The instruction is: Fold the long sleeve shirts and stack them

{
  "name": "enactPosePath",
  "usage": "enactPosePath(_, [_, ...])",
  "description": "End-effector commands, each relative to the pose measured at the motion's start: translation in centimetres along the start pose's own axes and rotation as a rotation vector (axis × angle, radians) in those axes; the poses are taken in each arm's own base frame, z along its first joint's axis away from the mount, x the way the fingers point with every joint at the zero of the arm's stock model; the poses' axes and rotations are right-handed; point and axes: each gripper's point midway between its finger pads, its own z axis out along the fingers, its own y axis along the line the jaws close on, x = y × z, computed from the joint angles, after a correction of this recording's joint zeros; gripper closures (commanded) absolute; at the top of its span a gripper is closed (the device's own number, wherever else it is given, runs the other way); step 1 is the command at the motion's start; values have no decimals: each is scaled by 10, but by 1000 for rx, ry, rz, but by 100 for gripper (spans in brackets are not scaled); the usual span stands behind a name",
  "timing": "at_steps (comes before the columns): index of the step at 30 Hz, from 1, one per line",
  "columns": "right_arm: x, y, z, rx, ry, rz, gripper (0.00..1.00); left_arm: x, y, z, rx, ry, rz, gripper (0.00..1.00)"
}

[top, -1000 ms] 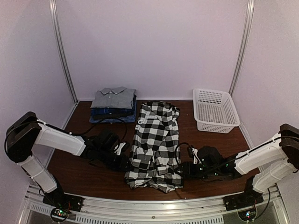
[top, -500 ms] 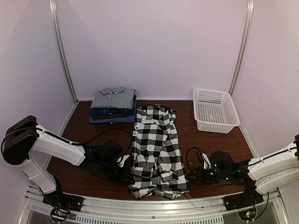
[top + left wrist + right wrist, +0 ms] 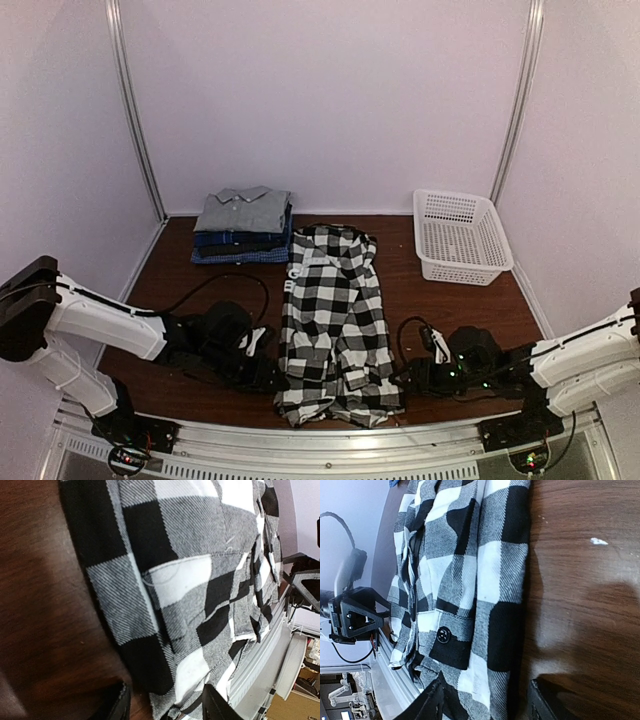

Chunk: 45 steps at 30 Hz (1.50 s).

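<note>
Folding of the checked shirt [image 3: 332,320] is judged to be the step in hand. The shirt is laid lengthwise down the middle of the table [image 3: 450,310] as a long narrow strip, with its collar end far from the arms and its hem close to the near edge. At the far left a stack [image 3: 243,228] of folded shirts is seen, topped by the grey shirt [image 3: 243,208]. The basket [image 3: 460,235] stands apart at the far right.

The left gripper [image 3: 268,372] is held low at the near left corner of the hem and the right gripper [image 3: 405,378] low at the near right corner. In both wrist views the jaws are seen standing apart, with the cloth edge lying just ahead of them, and nothing is clamped.

For the next move, both near corners would probably have to be pinched at the same time. The hem would then be lifted and carried toward the collar, so that the strip is halved. An even grip on both sides would be needed, or the layers could be skewed.
</note>
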Motion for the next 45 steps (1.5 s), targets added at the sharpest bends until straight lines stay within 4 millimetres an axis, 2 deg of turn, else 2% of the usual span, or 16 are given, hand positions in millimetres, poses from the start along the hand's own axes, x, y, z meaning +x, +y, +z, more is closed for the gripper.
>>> enactPosePath(1, [1,-1,10,14,19,-19,42,-18,-2,-2,39,-74,-14,49])
enactPosePath(10, [2,13,23,-23,47,-13,46,-23,1,10,114,-70,-82,50])
enactPosePath(16, [3,22,31,-63,66,-3,51,-22,1,18,126,-45,-98,66])
enactPosePath(21, [7,29,37,-97,85,10,60,-17,0,18,135,-17,-92,78])
enactPosePath(27, [9,31,37,-115,91,28,73,-14,-4,13,148,-11,-73,90])
enactPosePath(32, [7,41,36,-146,87,32,85,-14,-11,7,167,-12,-50,98])
enactPosePath(39, [1,54,32,-178,72,36,100,-16,-21,-6,204,-21,-43,100])
enactPosePath(45, [-6,64,28,-189,51,28,100,-21,-26,-17,237,-38,-51,100])
